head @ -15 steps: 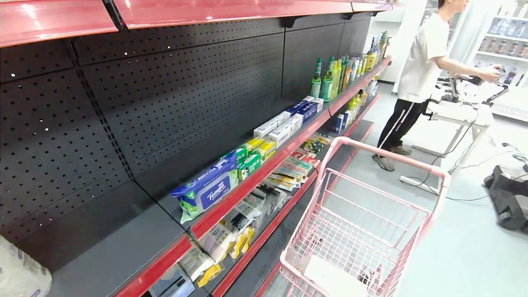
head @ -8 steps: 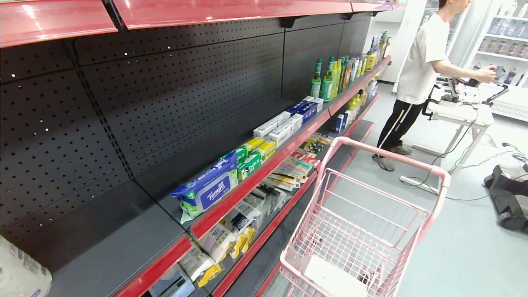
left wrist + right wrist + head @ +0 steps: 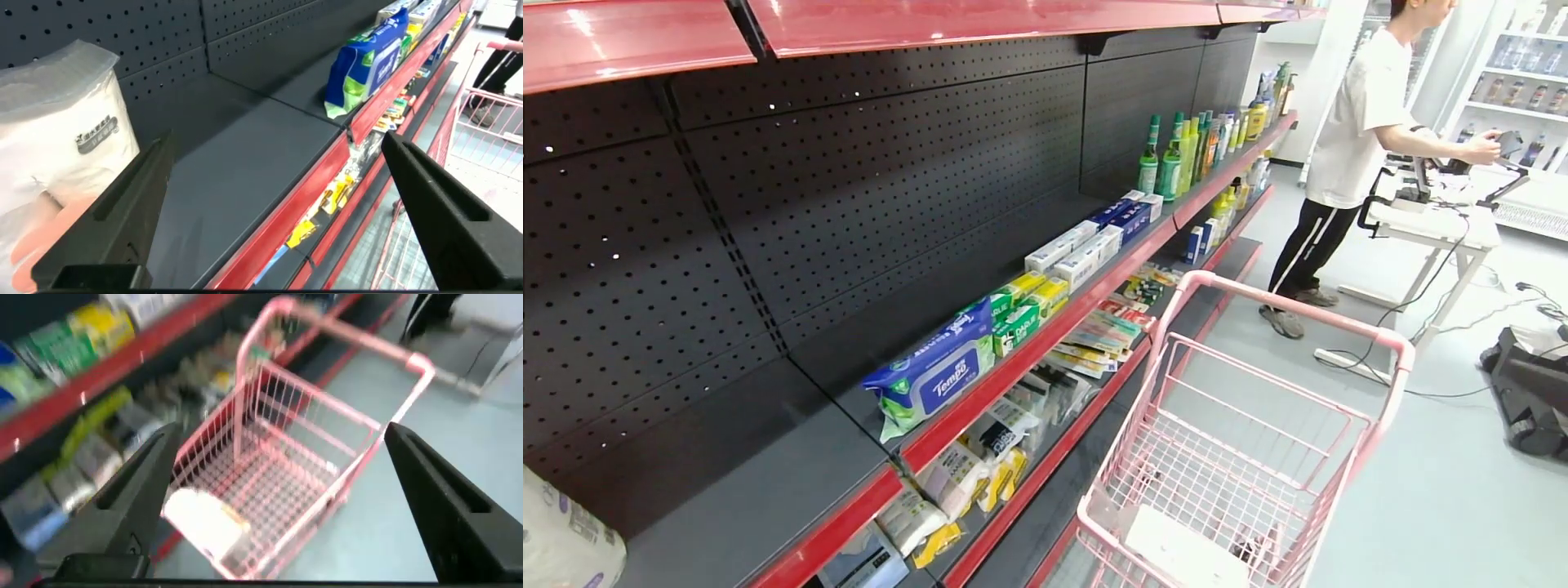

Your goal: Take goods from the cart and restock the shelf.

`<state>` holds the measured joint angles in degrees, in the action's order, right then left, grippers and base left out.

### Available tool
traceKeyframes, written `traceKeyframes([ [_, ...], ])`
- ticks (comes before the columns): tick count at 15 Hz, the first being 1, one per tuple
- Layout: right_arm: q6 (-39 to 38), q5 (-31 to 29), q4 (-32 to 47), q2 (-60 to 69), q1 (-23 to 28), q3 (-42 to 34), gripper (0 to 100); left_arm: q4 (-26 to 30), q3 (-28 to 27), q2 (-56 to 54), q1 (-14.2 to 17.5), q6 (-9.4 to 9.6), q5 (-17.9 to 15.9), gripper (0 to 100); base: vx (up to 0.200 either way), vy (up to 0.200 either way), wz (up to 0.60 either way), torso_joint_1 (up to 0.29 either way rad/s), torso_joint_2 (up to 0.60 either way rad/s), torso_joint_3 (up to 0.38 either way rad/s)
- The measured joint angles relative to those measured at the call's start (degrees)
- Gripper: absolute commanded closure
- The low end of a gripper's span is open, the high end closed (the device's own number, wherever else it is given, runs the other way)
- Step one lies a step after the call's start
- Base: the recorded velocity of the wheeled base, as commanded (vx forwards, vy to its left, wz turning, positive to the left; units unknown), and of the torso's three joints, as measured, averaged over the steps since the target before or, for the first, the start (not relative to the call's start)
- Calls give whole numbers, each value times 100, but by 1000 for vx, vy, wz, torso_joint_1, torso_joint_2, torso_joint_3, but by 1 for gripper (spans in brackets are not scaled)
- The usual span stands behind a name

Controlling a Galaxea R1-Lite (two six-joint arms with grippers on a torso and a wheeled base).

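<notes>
Across the last second the cart (image 3: 1290, 309), the shelf (image 3: 768, 482) and the goods have kept their places in the head view.

Nearest, at 5 o'clock, the cart holds one white pack (image 3: 1184, 555) lying on its floor at the near end. The right gripper (image 3: 282, 429) is still short of the cart, jaws wide apart and empty.

At 8 o'clock a roll pack (image 3: 560, 539) stands on the shelf. The left gripper (image 3: 278, 139) is held back from the shelf, facing the bare board, jaws also apart and holding nothing.

Farther along the shelf, running toward 1 o'clock, come wipes (image 3: 935, 380), boxes (image 3: 1078, 253), then bottles (image 3: 1176, 155).

We judge the step in hand to be fetching the white pack. The right gripper must drop inside the rim, close on the pack, lift it clear and carry it to the bare board at 8 o'clock.
</notes>
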<state>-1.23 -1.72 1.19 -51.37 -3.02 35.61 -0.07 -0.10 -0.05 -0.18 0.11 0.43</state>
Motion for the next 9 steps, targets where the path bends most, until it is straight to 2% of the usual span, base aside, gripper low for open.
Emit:
traceKeyframes([
  [4, 473, 360, -22, -2699, -491, 251, 0, -2, 0, 0, 0, -1, 0, 0, 0, 0, 0, 0, 0, 0],
  [9, 1855, 713, -68, -5530, -1312, 1083, 0, -6, 0, 0, 0, -1, 0, 0, 0, 0, 0, 0, 0, 0],
])
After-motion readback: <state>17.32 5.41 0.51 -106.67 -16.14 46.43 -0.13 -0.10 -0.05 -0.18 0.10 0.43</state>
